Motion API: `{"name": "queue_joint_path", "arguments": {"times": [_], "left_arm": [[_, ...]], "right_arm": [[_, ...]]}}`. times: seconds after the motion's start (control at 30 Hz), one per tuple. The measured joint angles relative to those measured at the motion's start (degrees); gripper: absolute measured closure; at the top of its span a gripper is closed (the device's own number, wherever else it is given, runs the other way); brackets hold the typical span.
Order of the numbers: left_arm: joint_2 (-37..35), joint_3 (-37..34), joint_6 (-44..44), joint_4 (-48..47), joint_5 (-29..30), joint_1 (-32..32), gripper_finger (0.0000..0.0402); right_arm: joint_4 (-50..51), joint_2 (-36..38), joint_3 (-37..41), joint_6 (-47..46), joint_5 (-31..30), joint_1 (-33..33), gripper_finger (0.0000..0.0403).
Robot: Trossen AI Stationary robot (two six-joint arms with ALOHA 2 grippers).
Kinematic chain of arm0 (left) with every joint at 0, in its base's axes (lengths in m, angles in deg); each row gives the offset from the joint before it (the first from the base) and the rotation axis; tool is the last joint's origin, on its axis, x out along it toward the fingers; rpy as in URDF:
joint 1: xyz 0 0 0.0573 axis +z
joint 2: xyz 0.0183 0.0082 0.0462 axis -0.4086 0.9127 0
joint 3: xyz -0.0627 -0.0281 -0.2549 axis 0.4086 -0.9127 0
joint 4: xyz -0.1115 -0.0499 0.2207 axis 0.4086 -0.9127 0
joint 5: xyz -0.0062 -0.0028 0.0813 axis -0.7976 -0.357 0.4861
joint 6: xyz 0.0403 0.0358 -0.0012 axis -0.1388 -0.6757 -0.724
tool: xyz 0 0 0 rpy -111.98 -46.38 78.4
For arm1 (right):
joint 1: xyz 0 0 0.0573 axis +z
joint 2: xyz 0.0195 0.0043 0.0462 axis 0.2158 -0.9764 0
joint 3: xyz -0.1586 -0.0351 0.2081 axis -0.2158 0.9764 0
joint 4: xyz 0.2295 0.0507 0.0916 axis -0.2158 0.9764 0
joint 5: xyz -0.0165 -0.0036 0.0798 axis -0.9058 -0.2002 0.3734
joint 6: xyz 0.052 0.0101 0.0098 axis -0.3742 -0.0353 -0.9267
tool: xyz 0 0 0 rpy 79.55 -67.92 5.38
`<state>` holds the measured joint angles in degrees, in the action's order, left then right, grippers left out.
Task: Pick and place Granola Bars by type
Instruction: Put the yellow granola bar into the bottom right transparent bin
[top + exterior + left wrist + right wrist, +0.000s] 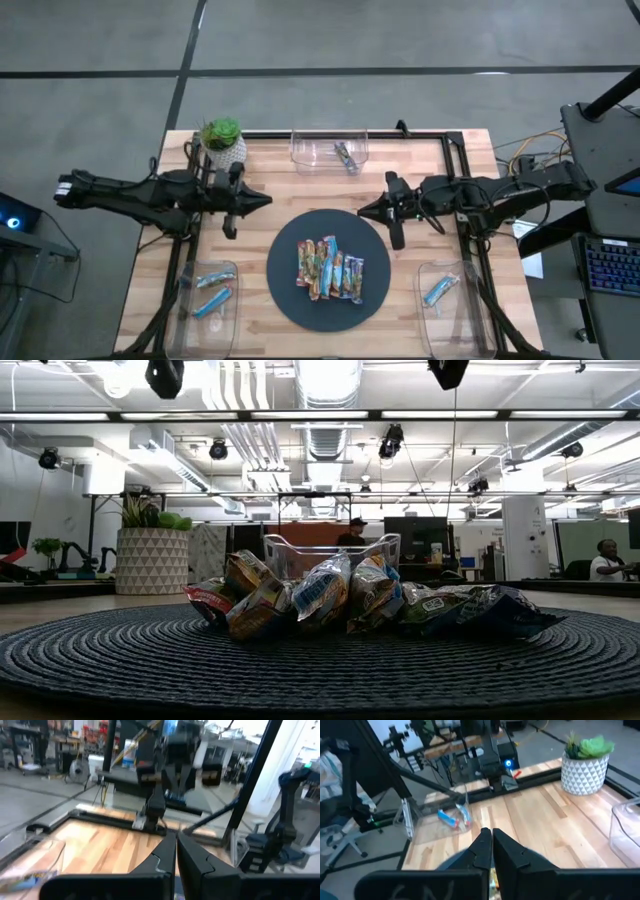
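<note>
Both the left gripper and right gripper are hovering with jaws fully shut, holding nothing — open wide before descending on one granola bar.

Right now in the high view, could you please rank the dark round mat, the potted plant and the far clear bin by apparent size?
1. Dark round mat
2. Far clear bin
3. Potted plant
</note>
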<state>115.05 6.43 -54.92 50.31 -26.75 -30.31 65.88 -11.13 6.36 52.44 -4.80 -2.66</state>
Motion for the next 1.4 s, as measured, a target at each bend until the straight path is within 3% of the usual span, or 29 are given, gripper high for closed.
{"name": "queue_joint_path", "arguments": {"times": [0.43,0.63,0.93,1.23,1.4], "left_arm": [[10.58,14.11,-6.92,-10.67,-5.35,0.0,0.0395],[13.86,18.64,-6.98,-12.1,-5.35,0.02,0.0337],[16.21,20.0,-6.98,-12.17,-5.35,0.02,0.0238],[19.01,20.77,-7.24,-13.97,-6.87,-0.52,0.0224],[21.02,26.35,-7.26,-23.62,-6.88,-0.61,0.0224]], "right_arm": [[4.73,0.0,0.0,-2.42,-0.01,0.04,0.0394],[4.73,0.04,0.0,-4.15,-0.01,0.04,0.0394],[4.71,0.04,0.0,-5.65,-0.01,0.04,0.0394],[4.71,0.07,0.0,-6.07,-0.01,0.04,0.0394],[4.71,0.07,0.0,-6.07,-0.01,0.04,0.0394]]}}
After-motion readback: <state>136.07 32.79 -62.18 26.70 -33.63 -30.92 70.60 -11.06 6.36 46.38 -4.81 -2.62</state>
